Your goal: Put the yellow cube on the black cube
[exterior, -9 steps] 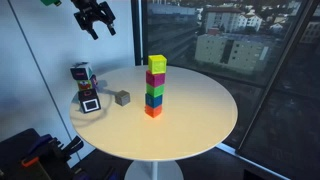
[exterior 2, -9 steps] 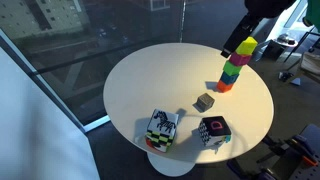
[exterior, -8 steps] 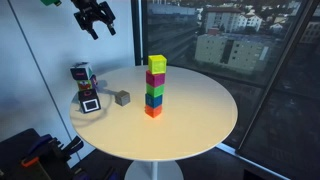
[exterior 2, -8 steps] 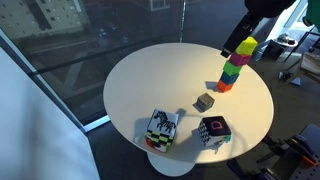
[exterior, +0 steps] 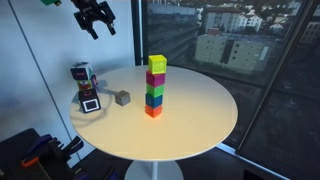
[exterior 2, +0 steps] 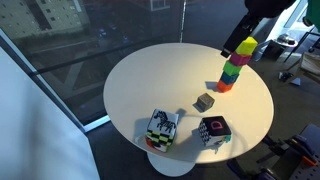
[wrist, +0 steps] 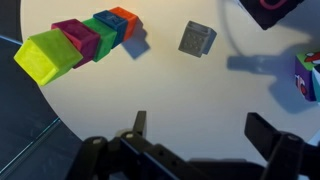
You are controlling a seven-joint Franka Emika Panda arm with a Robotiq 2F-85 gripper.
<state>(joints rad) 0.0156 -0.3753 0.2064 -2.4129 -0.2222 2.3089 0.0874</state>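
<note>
High above the round table (exterior: 205, 115), the gripper (exterior: 101, 30) hung with its jaws spread wide and nothing between them. The yellow cube (exterior: 157, 64) sat atop a five-block tower (exterior: 153, 98), directly on a magenta cube (exterior: 156, 77). The black cube (exterior: 122, 98) lay alone on the tabletop, between the tower and the patterned cubes. A good approach likely meant descending straight over the yellow cube, squaring the fingers to its flat faces, and closing gently so the blocks beneath did not topple.
</note>
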